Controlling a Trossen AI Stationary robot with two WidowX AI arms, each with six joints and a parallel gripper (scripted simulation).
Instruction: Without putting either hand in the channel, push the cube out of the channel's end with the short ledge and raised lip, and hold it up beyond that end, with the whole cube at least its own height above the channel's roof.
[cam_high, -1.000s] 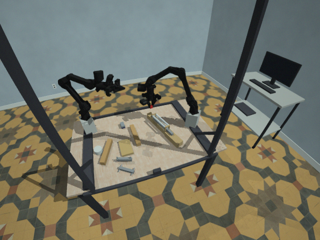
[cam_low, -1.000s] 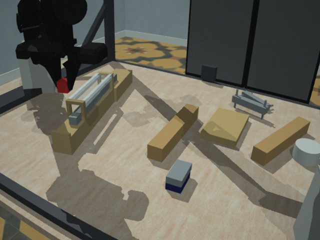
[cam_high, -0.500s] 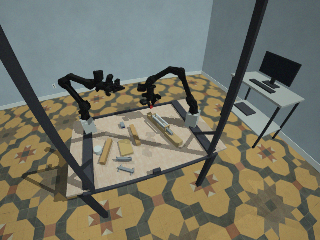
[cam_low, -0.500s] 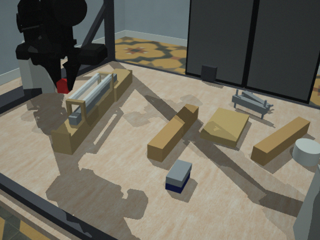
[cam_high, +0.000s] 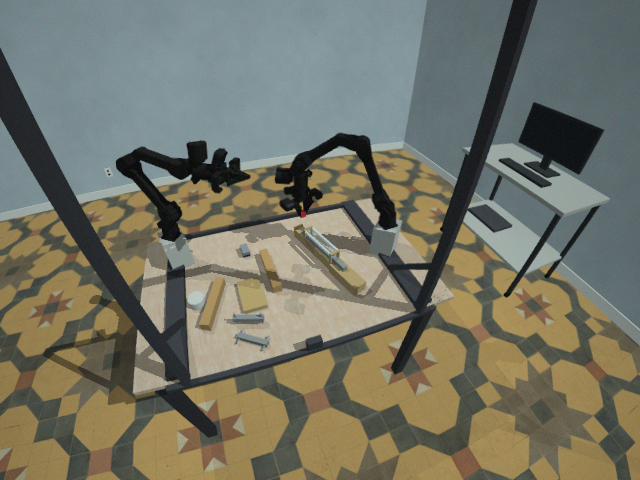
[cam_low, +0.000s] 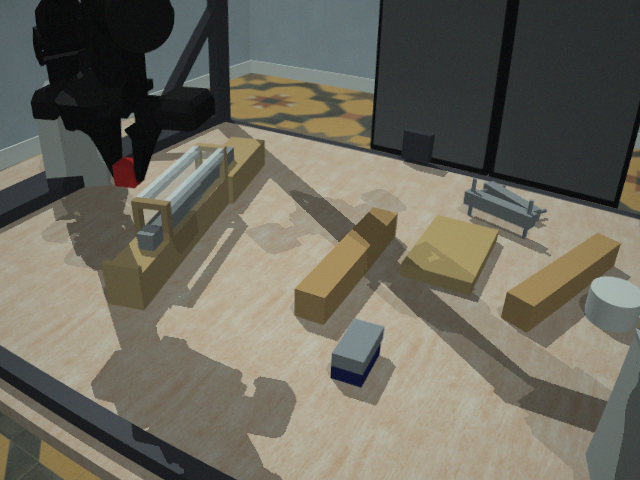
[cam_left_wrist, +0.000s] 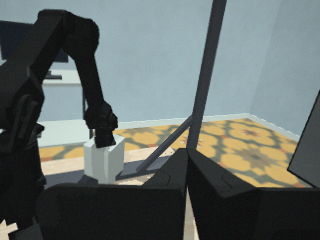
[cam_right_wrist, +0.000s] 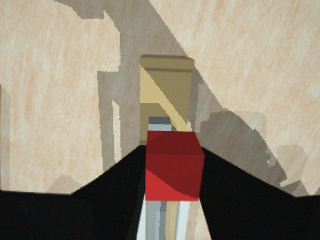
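The red cube (cam_right_wrist: 174, 165) is held between my right gripper's fingers (cam_low: 128, 166), well above the table. It also shows in the top view (cam_high: 302, 212) and the exterior view (cam_low: 124, 171). Below it lies the tan channel (cam_low: 180, 206) with a grey rod (cam_low: 180, 196) running through its frame; in the top view the channel (cam_high: 329, 258) stretches away from the gripper. In the right wrist view the channel's tan end (cam_right_wrist: 166, 95) lies beyond the cube. My left gripper (cam_left_wrist: 185, 155) is shut on nothing, raised high and away from the table, near the left arm (cam_high: 217, 173).
Two tan beams (cam_low: 343, 263) (cam_low: 560, 279), a tan wedge plate (cam_low: 449, 253), a grey and blue box (cam_low: 357, 351), a white cylinder (cam_low: 614, 302) and grey stands (cam_low: 501, 204) lie on the table. Dark frame posts (cam_high: 454, 196) stand around it.
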